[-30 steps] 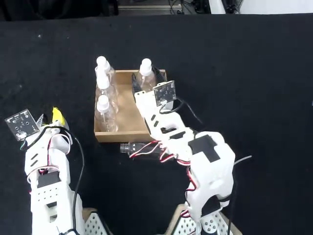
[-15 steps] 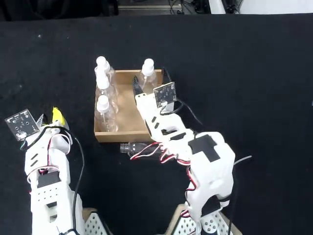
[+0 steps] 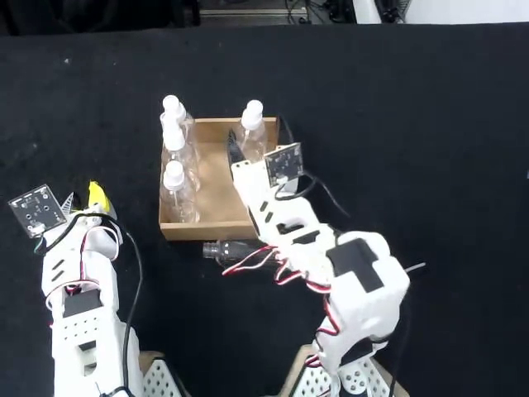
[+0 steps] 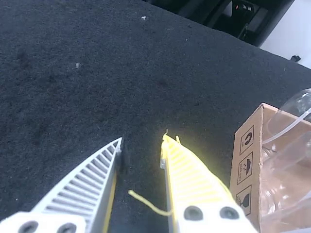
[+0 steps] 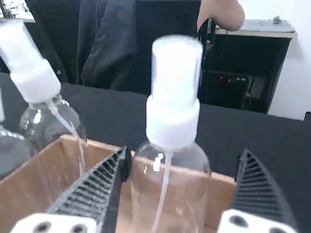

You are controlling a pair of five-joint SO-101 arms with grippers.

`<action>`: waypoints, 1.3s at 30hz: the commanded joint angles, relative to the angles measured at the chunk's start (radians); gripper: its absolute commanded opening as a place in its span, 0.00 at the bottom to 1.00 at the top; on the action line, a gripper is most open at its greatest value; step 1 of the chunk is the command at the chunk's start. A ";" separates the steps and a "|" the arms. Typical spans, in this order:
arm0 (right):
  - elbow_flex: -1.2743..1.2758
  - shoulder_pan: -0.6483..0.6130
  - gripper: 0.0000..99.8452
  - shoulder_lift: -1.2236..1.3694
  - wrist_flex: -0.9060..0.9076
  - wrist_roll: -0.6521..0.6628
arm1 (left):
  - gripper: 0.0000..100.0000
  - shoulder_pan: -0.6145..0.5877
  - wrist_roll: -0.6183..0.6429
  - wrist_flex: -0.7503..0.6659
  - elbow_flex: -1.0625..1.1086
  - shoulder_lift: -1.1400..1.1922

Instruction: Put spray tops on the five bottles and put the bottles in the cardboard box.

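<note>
The cardboard box [image 3: 216,217] stands open on the black table. Three clear bottles with white spray tops [image 3: 174,179] stand upright along its left wall. Another capped bottle [image 3: 252,126] [image 5: 171,145] stands at the box's far right corner. My right gripper [image 3: 257,139] [image 5: 184,155] is open, with one finger on each side of this bottle and gaps showing between them. My left gripper [image 3: 93,195] [image 4: 142,141] hovers mostly closed and empty over the bare table, left of the box [image 4: 249,162].
The right arm's body and red and white cables [image 3: 248,258] hang just in front of the box's near wall. Black tablecloth [image 3: 413,124] spreads free to the right and far side. A person's arm [image 5: 221,12] shows in the room behind.
The right arm and the bottle between its fingers have shifted slightly to the right at the box's far corner. The left arm has not moved.
</note>
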 commanded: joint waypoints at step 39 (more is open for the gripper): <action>0.246 -0.009 0.29 -1.198 0.967 0.005 | 0.12 0.002 -0.011 -0.021 0.015 -0.018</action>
